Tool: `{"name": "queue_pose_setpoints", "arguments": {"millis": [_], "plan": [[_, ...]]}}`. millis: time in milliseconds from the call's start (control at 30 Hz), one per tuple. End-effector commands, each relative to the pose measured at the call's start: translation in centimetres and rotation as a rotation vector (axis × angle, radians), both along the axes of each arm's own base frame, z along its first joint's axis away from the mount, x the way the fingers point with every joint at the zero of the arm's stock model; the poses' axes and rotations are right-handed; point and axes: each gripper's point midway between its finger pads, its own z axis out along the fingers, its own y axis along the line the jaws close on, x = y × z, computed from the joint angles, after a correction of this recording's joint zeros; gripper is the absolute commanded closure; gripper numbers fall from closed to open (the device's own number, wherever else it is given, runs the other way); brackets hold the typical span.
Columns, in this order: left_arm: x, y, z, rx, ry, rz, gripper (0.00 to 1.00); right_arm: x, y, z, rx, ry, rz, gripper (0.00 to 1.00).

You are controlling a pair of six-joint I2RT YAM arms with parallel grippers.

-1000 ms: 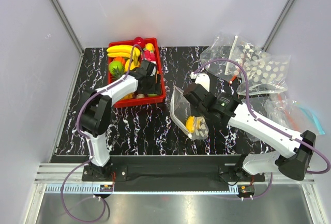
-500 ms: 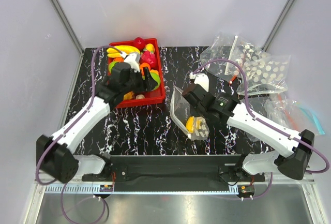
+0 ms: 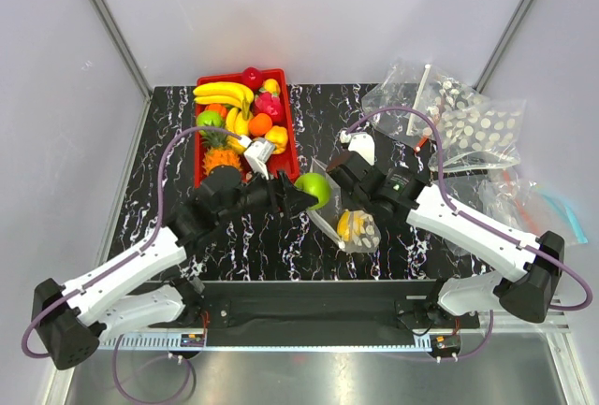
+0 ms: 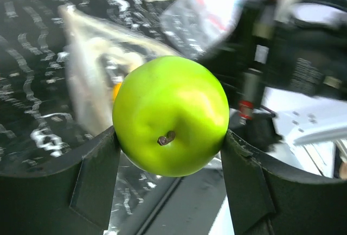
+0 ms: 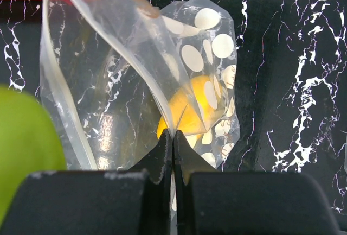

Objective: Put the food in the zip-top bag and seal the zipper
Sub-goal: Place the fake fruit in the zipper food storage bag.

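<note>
My left gripper (image 3: 309, 195) is shut on a green apple (image 3: 314, 190) and holds it above the table, just left of the zip-top bag (image 3: 344, 216). The apple fills the left wrist view (image 4: 171, 115) between both fingers. My right gripper (image 3: 339, 173) is shut on the bag's upper film (image 5: 135, 34) and holds the mouth open toward the apple. The zipper strip (image 5: 57, 83) curves down the mouth's left side. A small yellow fruit (image 5: 187, 110) lies inside the dotted bag. The bananas (image 3: 223, 93) lie in the red tray (image 3: 293, 134).
The tray also holds a spiky pineapple (image 3: 221, 157), another green fruit (image 3: 208, 118) and red and orange fruits. More dotted bags (image 3: 468, 120) lie at the back right, and a clear bag with a blue edge (image 3: 552, 204) at the far right.
My left gripper has left the tray with the green apple and swung up and right to the bag's mouth. The right gripper has kept its hold on the bag.
</note>
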Motion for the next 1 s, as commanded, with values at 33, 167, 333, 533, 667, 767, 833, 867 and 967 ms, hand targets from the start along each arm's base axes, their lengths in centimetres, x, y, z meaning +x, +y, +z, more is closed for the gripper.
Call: {"name": "queue_pose_setpoints", "arguments": {"millis": [33,167,333,533,667,767,833,867,967], "plan": [[0.2,-0.8,1.1,-0.057,-0.047,0.018,0.43,1.0,0.9,1.6,0.049,-0.042,-0.006,1.00],[0.4,-1.7,-0.8,-0.016,-0.024,0.002,0.43,1.1,1.2,1.8,0.055,-0.040,0.000,1.00],[1.0,-3.1,-5.8,0.091,0.060,-0.027,0.41,1.0,1.3,2.0,0.065,-0.043,0.005,1.00],[1.5,-3.9,-6.2,0.192,0.047,-0.032,0.05,0.9,1.3,1.8,0.069,-0.039,0.008,1.00],[1.9,-2.7,-4.9,0.216,-0.006,0.010,0.01,0.7,1.1,1.9,0.078,-0.044,0.011,1.00],[1.9,-1.8,-3.5,0.238,-0.048,0.024,0.01,0.5,0.9,2.1,0.088,-0.051,0.013,1.00],[2.3,-0.9,-3.4,0.272,-0.062,0.057,0.01,0.5,0.7,2.3,0.088,-0.057,0.017,1.00],[2.8,0.1,-3.4,0.310,-0.076,0.108,0.01,0.4,0.6,2.3,0.083,-0.059,0.018,1.00],[4.5,2.9,-2.7,0.369,-0.095,0.258,0.01,0.5,0.1,2.3,0.061,-0.066,0.008,1.00]]}}
